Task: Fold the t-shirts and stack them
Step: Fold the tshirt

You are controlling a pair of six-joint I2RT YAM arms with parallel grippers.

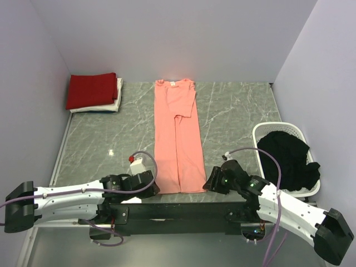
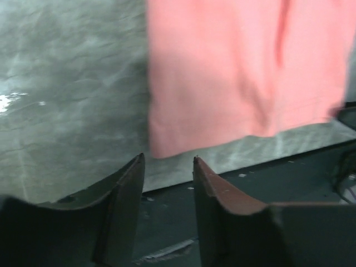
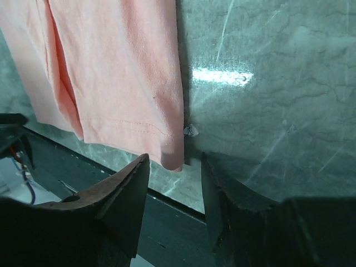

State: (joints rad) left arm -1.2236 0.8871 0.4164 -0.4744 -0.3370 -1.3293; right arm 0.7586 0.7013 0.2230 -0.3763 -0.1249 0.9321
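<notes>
At the near edge, left hand (image 2: 167, 167) and right hand (image 3: 176, 164) part-open, empty, flanking pink shirt (image 1: 177, 139), basket (image 1: 259, 133) rightward

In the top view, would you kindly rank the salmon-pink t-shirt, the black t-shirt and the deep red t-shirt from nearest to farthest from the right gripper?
1. Salmon-pink t-shirt, its near corner beside the right gripper.
2. Black t-shirt, in the white basket on the right.
3. Deep red t-shirt, folded, far left.

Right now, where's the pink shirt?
In the top view, the pink shirt lies mid-table as a long strip, its near hem between the left gripper and right gripper; the red stack sits far left, the basket right.
</notes>
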